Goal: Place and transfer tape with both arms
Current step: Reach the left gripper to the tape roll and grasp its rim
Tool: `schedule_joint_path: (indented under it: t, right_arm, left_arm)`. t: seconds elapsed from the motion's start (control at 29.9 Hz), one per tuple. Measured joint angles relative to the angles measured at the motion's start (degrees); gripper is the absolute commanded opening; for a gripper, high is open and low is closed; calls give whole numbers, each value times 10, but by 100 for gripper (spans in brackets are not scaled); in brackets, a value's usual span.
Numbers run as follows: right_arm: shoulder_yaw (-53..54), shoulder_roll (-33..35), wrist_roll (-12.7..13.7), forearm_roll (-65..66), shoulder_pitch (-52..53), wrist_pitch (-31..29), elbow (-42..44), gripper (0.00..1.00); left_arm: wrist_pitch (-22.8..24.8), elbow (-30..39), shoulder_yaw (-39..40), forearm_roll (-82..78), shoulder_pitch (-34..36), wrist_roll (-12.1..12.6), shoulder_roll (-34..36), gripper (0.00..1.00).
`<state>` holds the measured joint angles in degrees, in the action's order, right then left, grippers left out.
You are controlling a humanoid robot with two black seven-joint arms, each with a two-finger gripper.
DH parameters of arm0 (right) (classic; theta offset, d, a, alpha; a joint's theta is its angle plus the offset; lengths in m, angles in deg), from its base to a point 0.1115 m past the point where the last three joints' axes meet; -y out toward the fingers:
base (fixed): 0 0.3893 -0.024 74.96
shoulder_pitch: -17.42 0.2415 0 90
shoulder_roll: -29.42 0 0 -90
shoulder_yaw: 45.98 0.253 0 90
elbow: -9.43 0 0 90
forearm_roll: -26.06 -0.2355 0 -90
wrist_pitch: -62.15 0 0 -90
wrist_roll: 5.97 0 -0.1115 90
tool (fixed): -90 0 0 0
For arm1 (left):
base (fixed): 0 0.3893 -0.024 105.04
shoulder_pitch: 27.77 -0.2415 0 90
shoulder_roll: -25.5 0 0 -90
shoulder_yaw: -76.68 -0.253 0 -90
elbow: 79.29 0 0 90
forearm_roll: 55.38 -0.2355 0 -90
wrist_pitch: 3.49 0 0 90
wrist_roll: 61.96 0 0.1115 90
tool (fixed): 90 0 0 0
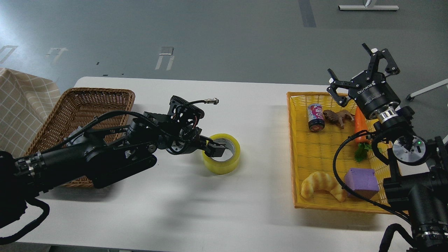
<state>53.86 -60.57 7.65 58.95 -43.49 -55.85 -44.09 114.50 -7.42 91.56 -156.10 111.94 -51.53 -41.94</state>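
In the head view, you are seeing the tape (222, 154) lying flat on the white worktop (245, 196) at frame centre, with your left end effector (217, 148) clamping its near rim, one finger reaching inside the core. Your right end effector (360, 71) is hovering at the upper right over the yellow tray (293, 147), its fingers spreading apart and holding nothing.

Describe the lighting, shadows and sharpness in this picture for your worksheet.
Head view: soft, even overhead light; the white table looks bright without harsh glare; a diffuse shadow lies under the left arm, a fainter one below the yellow tray; the tape and right gripper look sharp; no motion blur is evident.
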Motion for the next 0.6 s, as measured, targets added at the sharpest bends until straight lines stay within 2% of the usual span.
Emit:
schedule_joint_path:
  t: [0.13,0.33,0.4,0.5,0.53,0.57,0.6]
  right_arm:
    - [0,0,0,0,-3,0,0,100]
    - [0,0,0,0,-4,0,0,100]
    - [0,0,0,0,-4,0,0,100]
    - [0,0,0,0,-4,0,0,100]
    - [0,0,0,0,-4,0,0,100]
    - [0,0,0,0,-4,0,0,100]
    - [0,0,0,0,-5,0,0,100]
  left_arm:
    - [0,-12,0,0,-1,1,-7,97]
    - [0,-26,-4,0,-3,1,-15,84]
    - [0,-32,-4,0,-3,1,-18,83]
    - [0,-42,-5,0,-3,1,-23,74]
    - [0,-46,-5,0,-4,0,-23,65]
    - [0,-49,-5,0,-5,0,-24,61]
    - [0,-52,-5,0,-5,0,-25,51]
